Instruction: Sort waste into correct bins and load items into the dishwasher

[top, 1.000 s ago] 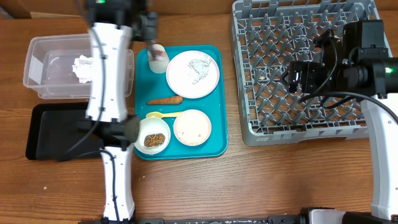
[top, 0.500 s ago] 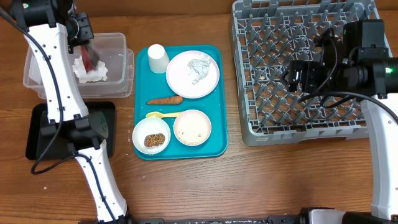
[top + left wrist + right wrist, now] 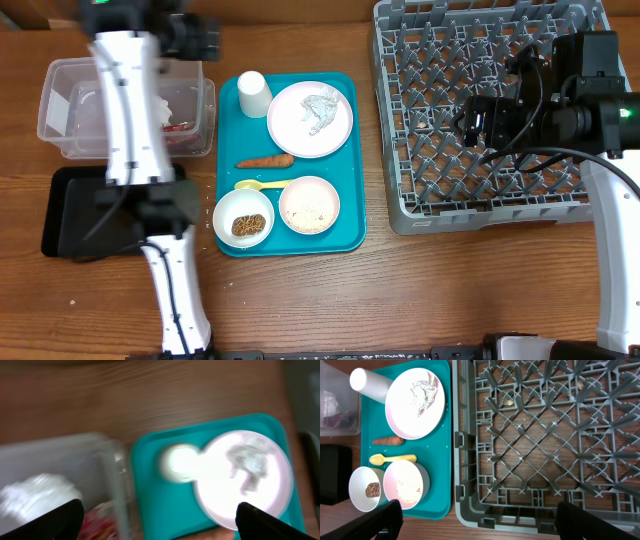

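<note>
My left gripper (image 3: 195, 35) hangs open and empty above the far right corner of the clear tub (image 3: 60, 110). In the blurred left wrist view, the left gripper (image 3: 160, 520) spans the tub wall, with the red-and-white wrapper (image 3: 100, 520) and crumpled paper (image 3: 35, 495) lying inside. On the teal tray (image 3: 345, 235) are a cup (image 3: 253, 93), a plate (image 3: 295, 125) carrying crumpled paper (image 3: 322, 108), a carrot piece (image 3: 265, 160), a yellow spoon (image 3: 265, 184), a bowl of brown bits (image 3: 243, 220) and a rice-smeared bowl (image 3: 309, 205). My right gripper (image 3: 479, 520) is open over the grey dish rack (image 3: 480, 190).
The black tray (image 3: 70, 215) lies in front of the clear tub, partly under the left arm. The left arm's white links cross both bins. The rack fills the right side of the table, with bare wood along the near edge.
The left gripper carried the wrapper from the cup to the tub, opened and let it drop inside, then swung right toward the tub's far corner. The right arm has not moved.
</note>
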